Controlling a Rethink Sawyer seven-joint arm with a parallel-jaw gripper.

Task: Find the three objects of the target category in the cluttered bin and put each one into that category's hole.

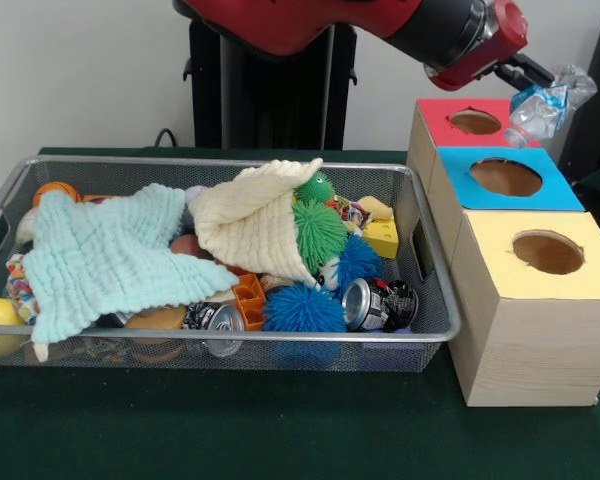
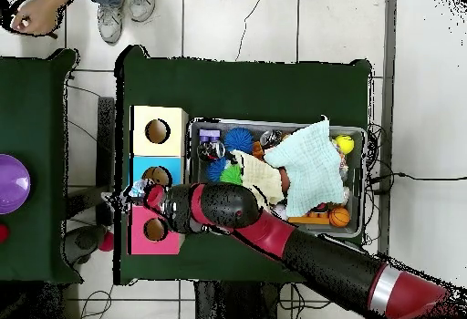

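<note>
One crushed plastic bottle (image 1: 548,103) is gripped in the pincer (image 1: 525,88), hanging at 2 o'clock of the red box's hole (image 1: 475,122)

A robotics lab: a red and black robot arm (image 2: 310,252) on a black pedestal (image 1: 270,100) reaches over a green-covered surface (image 1: 230,420), cables trail across the pale tiled floor (image 2: 237,24), and a person's grey shoes (image 2: 126,13) stand nearby.
</note>
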